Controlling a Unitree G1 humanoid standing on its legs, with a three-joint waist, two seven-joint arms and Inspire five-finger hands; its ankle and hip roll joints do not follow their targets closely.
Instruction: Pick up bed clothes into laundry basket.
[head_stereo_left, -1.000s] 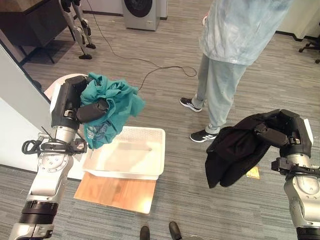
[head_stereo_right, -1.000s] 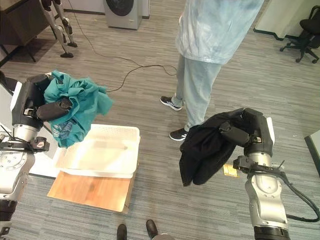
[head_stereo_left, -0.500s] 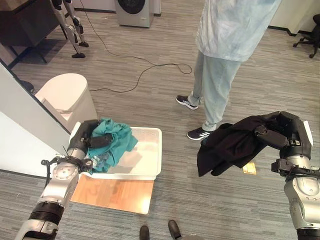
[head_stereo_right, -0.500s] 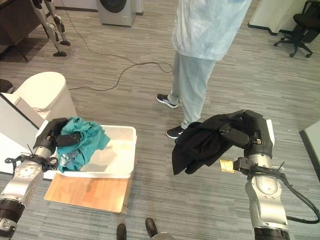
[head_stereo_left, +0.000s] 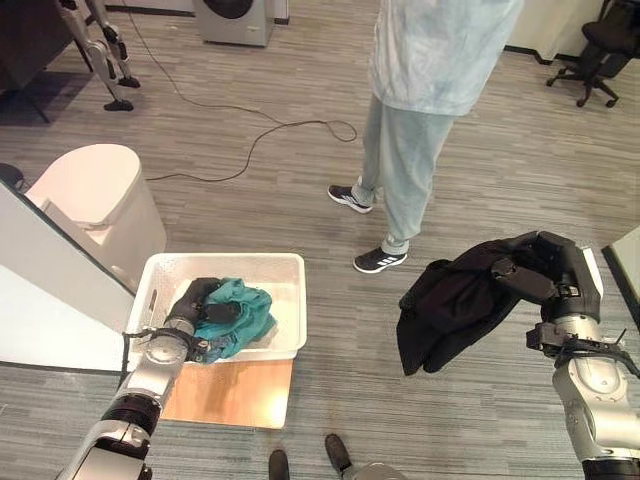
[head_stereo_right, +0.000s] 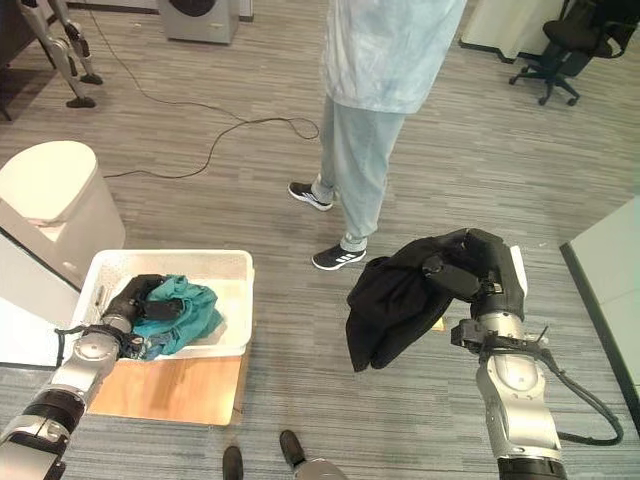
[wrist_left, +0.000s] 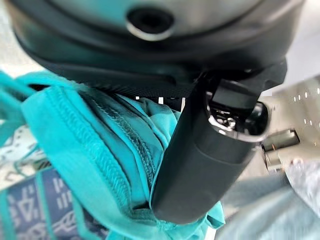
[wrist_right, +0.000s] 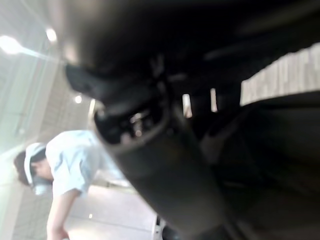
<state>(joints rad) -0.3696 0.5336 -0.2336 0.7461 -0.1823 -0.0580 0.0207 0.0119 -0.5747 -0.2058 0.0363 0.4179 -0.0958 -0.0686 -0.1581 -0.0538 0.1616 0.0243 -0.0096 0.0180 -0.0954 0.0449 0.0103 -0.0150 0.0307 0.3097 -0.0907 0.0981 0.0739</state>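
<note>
While the left robot hand (head_stereo_left: 196, 300) grips the teal shirt (head_stereo_left: 236, 314) down inside the white basket (head_stereo_left: 288, 268) to drop it, the right robot hand (head_stereo_left: 532, 273) clutches the black garment (head_stereo_left: 450, 305) aloft, apparently awaiting its turn.

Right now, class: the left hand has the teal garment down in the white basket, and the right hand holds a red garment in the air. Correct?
Not quite. The right hand holds a black garment, not red, as the right eye view shows. The left hand does have the teal garment in the white basket.
</note>
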